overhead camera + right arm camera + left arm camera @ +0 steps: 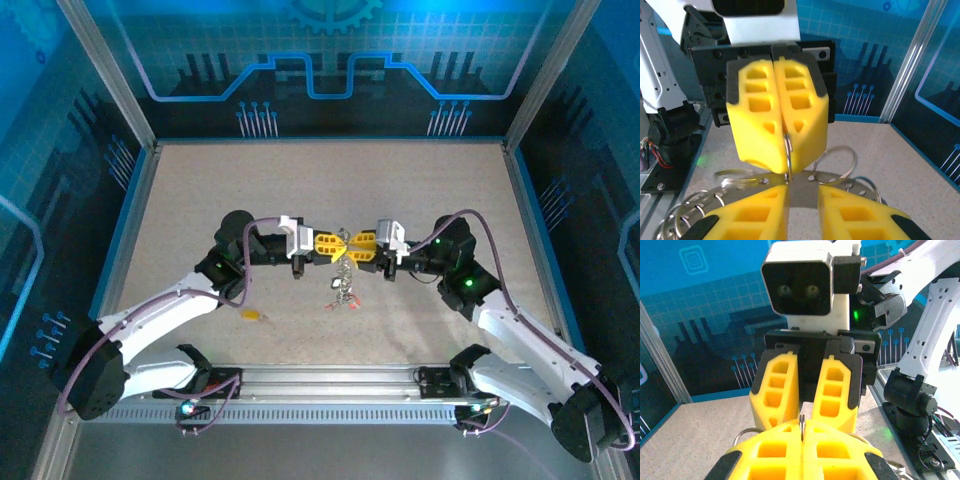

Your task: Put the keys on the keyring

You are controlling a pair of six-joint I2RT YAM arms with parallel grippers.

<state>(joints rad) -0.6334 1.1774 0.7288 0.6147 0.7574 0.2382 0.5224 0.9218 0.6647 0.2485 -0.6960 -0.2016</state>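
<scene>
Keyring in the closed left tool; right tool slightly agape.

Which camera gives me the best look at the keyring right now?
Right wrist: the keyring sits close up, its wire pinched by the left gripper. Top external shows a small dangling cluster; left wrist, a sliver of wire.

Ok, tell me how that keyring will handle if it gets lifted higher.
Likely floppy: the keyring hangs slack under the left gripper, with small loops dangling off its band. Probably swings when moved. It may twist or slip, since the shut fingers pinch only one thin wire.
</scene>
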